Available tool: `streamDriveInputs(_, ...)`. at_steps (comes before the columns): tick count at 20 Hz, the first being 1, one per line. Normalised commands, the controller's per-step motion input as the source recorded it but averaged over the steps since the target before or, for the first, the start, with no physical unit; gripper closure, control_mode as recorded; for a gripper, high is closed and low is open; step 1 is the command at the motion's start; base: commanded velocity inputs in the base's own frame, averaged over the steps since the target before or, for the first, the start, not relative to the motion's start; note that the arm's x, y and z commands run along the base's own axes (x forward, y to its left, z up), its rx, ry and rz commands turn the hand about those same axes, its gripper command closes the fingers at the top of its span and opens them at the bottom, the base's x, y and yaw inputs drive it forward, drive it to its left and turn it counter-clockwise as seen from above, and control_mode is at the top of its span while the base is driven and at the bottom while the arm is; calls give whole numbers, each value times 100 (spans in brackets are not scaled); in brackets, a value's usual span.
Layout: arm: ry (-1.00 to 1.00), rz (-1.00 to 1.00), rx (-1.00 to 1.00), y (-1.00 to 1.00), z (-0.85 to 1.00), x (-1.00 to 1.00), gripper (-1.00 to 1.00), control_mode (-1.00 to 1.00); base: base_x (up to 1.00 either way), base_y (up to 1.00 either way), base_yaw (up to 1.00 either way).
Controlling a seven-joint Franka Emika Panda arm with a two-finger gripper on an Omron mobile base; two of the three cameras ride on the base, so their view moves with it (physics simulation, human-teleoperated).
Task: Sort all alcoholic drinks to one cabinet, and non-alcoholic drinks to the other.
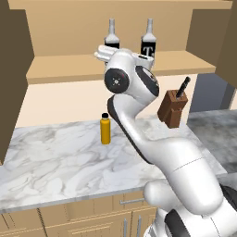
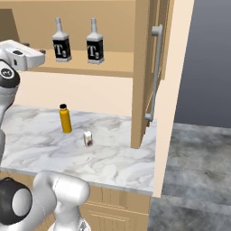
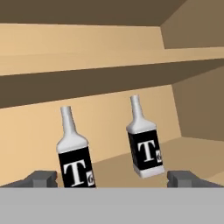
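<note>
Two alcoholic drinks, pale bottles with black "T" labels, stand upright side by side on the long shelf of the wide cabinet [image 1: 60,67]: the left bottle [image 3: 75,154] [image 1: 111,38] [image 2: 61,43] and the right bottle [image 3: 144,146] [image 1: 148,42] [image 2: 94,44]. My gripper [image 3: 113,179] is open and empty, level with the shelf and a short way in front of both bottles. The non-alcoholic drink, an orange bottle [image 1: 105,130] [image 2: 66,119] with a black cap, stands upright on the marble counter [image 1: 51,157] below. The wide cabinet's right door [image 2: 140,67] with its grey bar handle [image 2: 155,72] is at the right.
A brown knife block [image 1: 172,108] stands at the counter's right end. A small white carton [image 2: 88,138] sits near the orange bottle. The wide cabinet's dark doors [image 1: 14,74] hang open on both sides. Grey floor lies beyond the counter's right edge.
</note>
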Motion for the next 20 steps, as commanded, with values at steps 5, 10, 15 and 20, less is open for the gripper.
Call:
streamDriveInputs(5,1,-2,0,0,-35,-56,-100,-100,0,0,0)
streamDriveInputs(10,3,-2,0,0,-38,-47,-100,-100,0,0,0)
streamDriveInputs(15,2,-2,-1,1,-45,-42,-100,-100,0,0,0)
streamDriveInputs(20,5,0,-3,4,-51,-16,-100,-100,0,0,0)
